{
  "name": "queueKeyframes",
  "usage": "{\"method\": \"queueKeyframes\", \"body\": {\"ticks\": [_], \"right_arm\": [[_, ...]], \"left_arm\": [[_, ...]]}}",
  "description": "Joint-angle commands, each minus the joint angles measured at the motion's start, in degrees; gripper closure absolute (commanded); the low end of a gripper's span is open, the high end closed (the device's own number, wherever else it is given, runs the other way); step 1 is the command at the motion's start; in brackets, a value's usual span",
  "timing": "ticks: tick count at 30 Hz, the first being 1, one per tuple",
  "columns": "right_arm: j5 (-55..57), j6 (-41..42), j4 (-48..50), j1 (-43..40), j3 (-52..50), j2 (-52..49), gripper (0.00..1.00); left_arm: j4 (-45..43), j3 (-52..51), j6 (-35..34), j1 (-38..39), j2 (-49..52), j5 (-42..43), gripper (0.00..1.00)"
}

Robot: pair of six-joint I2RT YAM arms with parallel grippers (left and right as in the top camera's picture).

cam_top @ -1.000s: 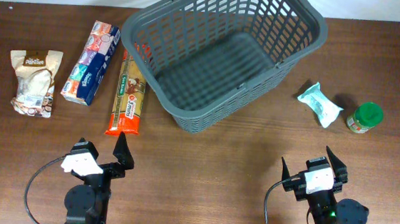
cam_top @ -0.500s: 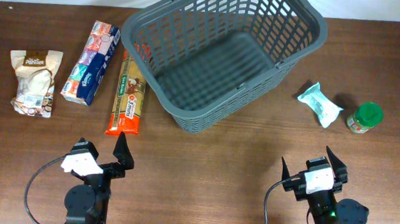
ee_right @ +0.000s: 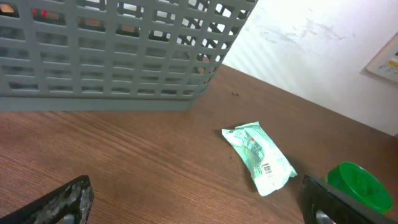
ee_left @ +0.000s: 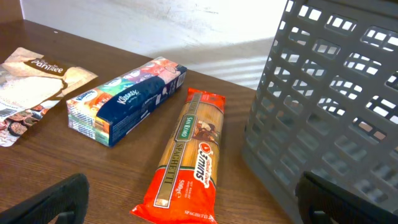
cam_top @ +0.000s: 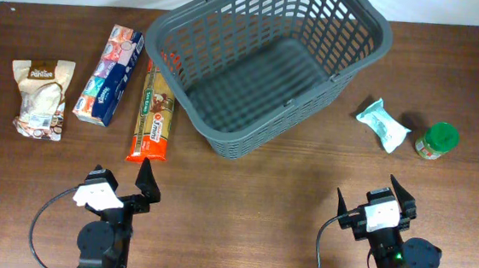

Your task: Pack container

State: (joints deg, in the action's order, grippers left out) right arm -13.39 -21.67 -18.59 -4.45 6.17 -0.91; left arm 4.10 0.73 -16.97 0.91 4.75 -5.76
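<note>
The container (cam_top: pixel 251 92) sits empty at the far middle of the desk (cam_top: pixel 260 204), ahead of both arms and between them. The spaghetti packet (cam_top: pixel 152 114) lies just beside its left wall, straight ahead of the left tool (cam_top: pixel 122 176), with its long axis pointing away from that tool. The green pouch (cam_top: pixel 382 126) lies ahead of the right tool (cam_top: pixel 370 196). Both tools gape wide, holding nothing.

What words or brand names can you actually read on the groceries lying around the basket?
"Kleenex": on the blue tissue box.
"SPAGHETTI" and "500g": on the orange pasta packet.
Its red mark: "3 mins".
Brown-and-white pouch: name blurred.
Green-and-white sachet: a barcode, print too small.
Green-lidded jar: label unreadable.
</note>
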Motion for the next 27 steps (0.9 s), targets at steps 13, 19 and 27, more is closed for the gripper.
{"method": "queueKeyframes", "body": {"ticks": [13,19,27], "right_arm": [[-5.31,1.25,2.36,0.31,-0.5,0.7,0.01],[-6.6,14.1,4.42,0.31,2.05,0.59,0.01],[-0.59,14.4,-11.54,0.31,21.88,-8.39,0.01]], "left_arm": [[0.09,-0.2,-0.15,0.22,-0.22,0.42,0.01],[0.09,-0.2,-0.15,0.22,-0.22,0.42,0.01],[0.09,-0.2,-0.15,0.22,-0.22,0.42,0.01]]}}
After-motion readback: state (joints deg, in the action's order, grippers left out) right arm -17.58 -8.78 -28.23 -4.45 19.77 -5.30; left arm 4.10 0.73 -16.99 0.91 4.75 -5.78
